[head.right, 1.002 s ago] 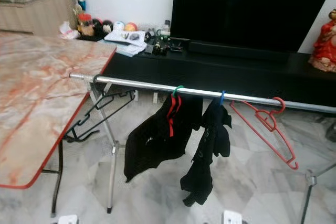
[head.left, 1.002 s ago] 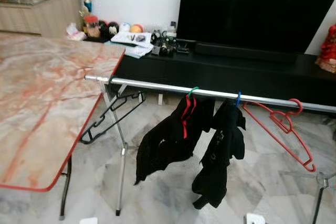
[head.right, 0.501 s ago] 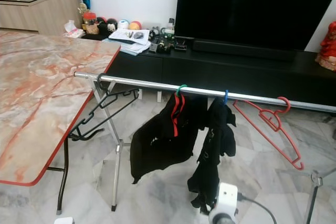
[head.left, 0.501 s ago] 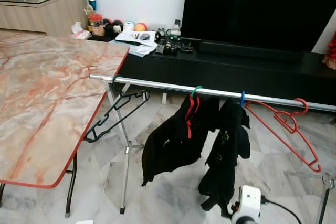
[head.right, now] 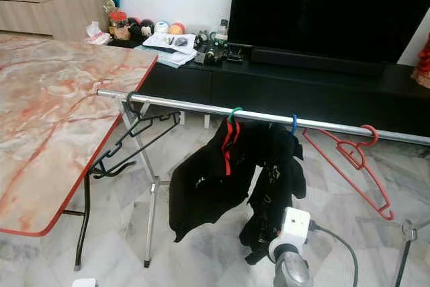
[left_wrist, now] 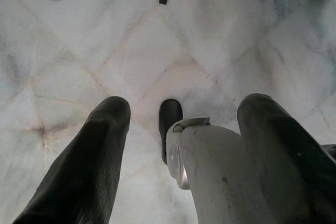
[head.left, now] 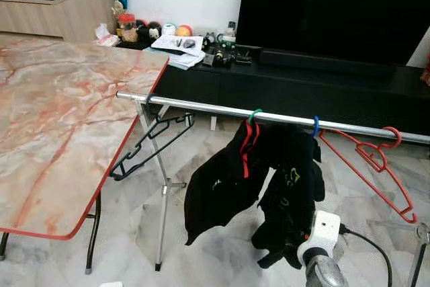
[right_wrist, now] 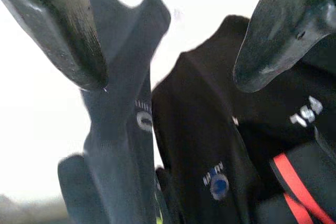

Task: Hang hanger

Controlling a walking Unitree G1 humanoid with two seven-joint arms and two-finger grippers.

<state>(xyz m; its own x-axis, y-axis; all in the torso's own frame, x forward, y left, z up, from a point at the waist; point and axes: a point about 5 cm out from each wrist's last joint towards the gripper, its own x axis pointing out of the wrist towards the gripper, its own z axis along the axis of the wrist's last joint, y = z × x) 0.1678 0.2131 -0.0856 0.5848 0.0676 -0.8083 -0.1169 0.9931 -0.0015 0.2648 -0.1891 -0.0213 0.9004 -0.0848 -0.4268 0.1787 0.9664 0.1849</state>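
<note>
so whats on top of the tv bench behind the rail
On the black bench: papers, small round toys, bottles and a big dark TV. The TV hides whatever lies behind it.

A table [head.left: 60,119] stands at the left, and a rail [head.left: 201,107] runs from its right edge across to the far right. Along the rail, from left to right, hang an empty hanger [head.left: 151,144], two garments [head.left: 228,179] side by side, then another empty hanger [head.left: 376,166]. Behind the rail a low cabinet [head.left: 282,89] stands against the far wall, with a screen [head.left: 336,11] on it and clutter [head.left: 181,42] at its left end.
</note>
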